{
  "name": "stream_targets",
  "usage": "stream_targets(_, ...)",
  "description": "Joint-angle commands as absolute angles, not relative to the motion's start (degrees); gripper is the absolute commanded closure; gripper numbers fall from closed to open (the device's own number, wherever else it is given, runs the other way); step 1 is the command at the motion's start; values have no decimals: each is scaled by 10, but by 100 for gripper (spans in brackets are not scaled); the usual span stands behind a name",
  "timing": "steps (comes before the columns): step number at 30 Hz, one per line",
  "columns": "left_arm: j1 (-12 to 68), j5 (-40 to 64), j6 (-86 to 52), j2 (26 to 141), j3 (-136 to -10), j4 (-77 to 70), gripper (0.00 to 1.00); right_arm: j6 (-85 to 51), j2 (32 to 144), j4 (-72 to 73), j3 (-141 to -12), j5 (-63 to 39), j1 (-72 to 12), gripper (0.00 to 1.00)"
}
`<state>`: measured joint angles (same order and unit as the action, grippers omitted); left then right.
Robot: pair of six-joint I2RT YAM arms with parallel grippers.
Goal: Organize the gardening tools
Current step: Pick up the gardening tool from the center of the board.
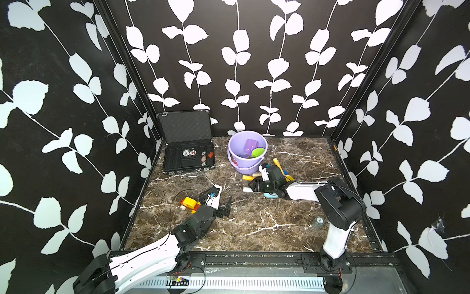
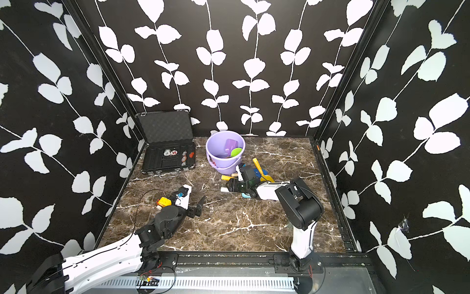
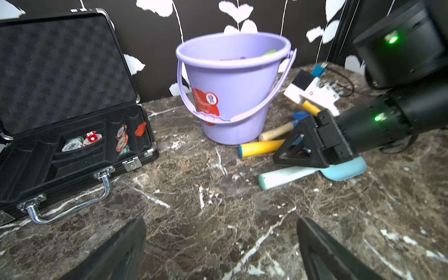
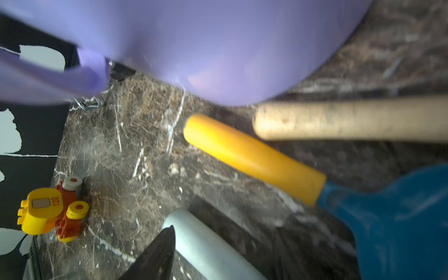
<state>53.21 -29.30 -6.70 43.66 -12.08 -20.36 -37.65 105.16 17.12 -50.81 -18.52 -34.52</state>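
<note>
While the left hand (image 3: 223,252) hangs spread wide over the desk (image 3: 218,194) near the yellow-and-red toy vehicle (image 1: 189,203), the right hand (image 1: 255,186) lies low with its jaws astride the handle of the light-blue scoop (image 3: 291,175). They do not pinch it. Just beside it lie a yellow-handled blue spade (image 4: 254,160) and a wooden-handled tool (image 4: 339,118), both close against the lavender bucket (image 1: 237,164), which holds a purple scoop (image 1: 251,146) and a lime scoop (image 1: 258,152).
</note>
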Motion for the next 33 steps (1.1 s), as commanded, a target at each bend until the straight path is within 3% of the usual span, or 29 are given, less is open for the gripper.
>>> stream_targets(1,533,-283,-76,453,-147,-198,1,-385,1015,153,-487,-189,-354,35)
stream_targets(16,531,-188,-73,628,-251,-137,1,-396,924,84,-424,-201,-389,36)
stream_targets(26,531,-73,-161,741,-312,-107,1,-344,777,-99,-436,-26,-388,32)
stream_targets(33,554,-51,-171,828,-363,-89,8,-340,706,-130,-423,57,-384,29)
